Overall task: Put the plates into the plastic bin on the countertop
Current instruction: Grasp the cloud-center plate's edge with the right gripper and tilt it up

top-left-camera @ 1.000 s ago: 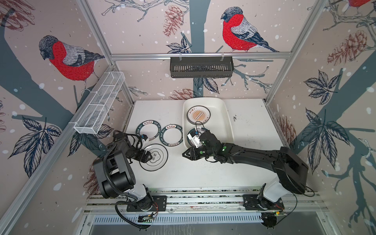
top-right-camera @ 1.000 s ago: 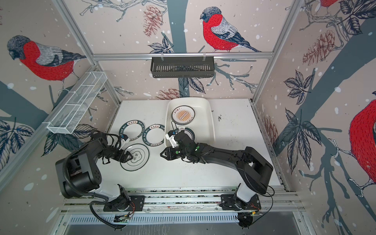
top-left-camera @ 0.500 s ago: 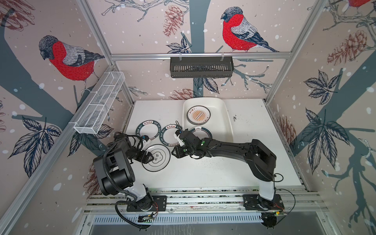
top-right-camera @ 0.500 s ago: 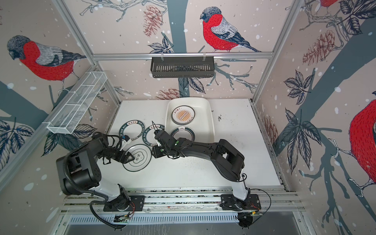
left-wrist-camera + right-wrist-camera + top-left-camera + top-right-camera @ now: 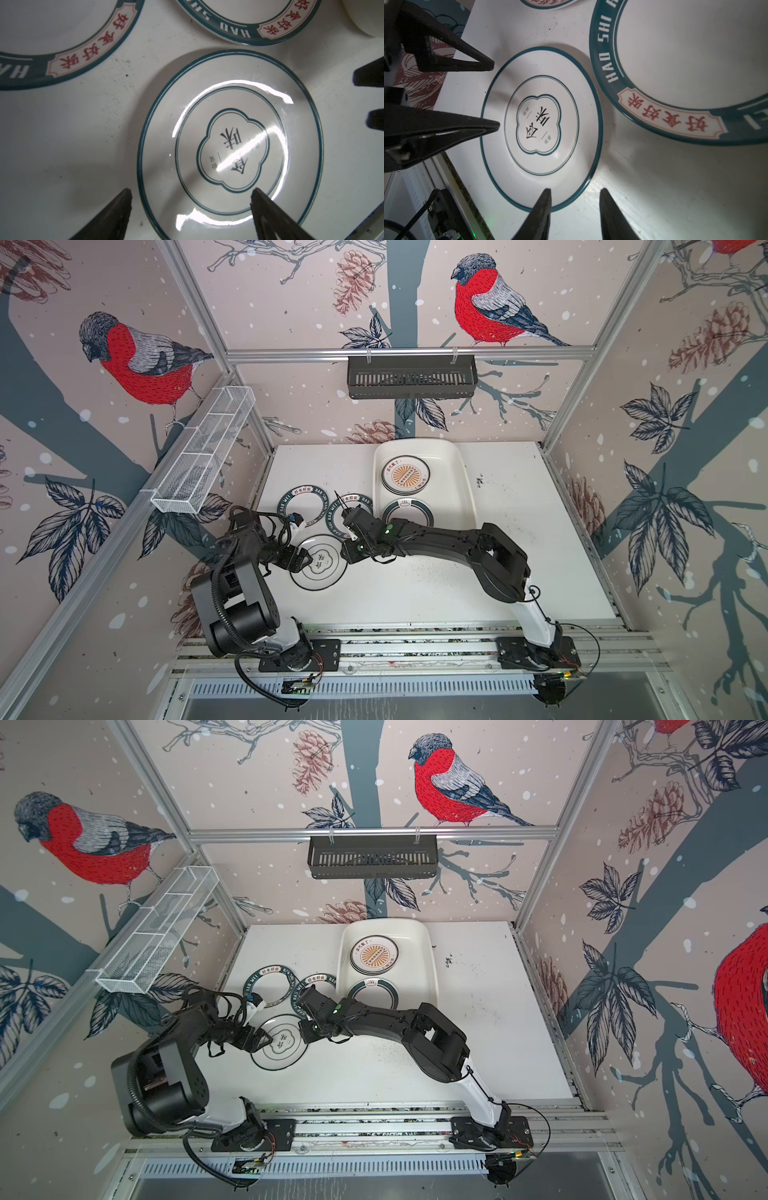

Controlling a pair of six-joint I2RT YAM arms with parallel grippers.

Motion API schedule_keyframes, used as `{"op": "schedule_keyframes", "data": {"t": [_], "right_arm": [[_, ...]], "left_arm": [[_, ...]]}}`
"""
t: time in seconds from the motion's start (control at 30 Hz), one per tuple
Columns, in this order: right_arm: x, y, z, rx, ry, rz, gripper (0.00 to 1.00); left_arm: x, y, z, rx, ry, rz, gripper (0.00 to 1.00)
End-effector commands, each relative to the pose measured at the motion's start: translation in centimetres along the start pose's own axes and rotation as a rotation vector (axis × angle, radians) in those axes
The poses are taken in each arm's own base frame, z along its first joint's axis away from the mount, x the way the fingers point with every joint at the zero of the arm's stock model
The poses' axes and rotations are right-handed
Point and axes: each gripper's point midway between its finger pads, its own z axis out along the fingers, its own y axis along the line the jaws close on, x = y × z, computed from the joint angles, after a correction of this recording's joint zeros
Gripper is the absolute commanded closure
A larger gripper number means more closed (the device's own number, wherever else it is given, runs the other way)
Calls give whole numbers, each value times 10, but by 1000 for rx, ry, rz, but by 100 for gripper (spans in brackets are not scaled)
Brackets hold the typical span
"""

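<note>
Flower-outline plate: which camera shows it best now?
Right wrist view: the flower-outline plate sits mid-frame, sharp and nearly whole. The left wrist view shows the plate larger, but with glare and its edge cropped. In both top views the plate is small, its lettering unreadable.

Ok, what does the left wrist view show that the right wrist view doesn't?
Only the left wrist view: a corner of the plastic bin.
Only the right wrist view: the patterned wall.
Both: the flower plate flat on the countertop, parts of one lettered plate and another, and the left gripper and right gripper, each with open jaws astride the flower plate's rim, on opposite sides.
</note>
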Motion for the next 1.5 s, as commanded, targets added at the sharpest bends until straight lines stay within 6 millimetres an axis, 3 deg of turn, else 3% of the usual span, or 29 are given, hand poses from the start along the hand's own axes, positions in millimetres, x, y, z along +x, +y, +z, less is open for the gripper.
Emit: {"op": "schedule_keyframes", "data": {"t": [0.0, 0.33, 1.47], "right_arm": [[-2, -11, 5, 66, 7, -2, 59], [-1, -17, 23, 38, 39, 50, 59], [-1, -4, 40, -194, 90, 172, 71]], "left_arm": [[1, 3, 1, -15, -1, -5, 10], [5, 0, 5, 11, 8, -13, 11], [18, -4, 17, 140, -7, -53, 17]]}}
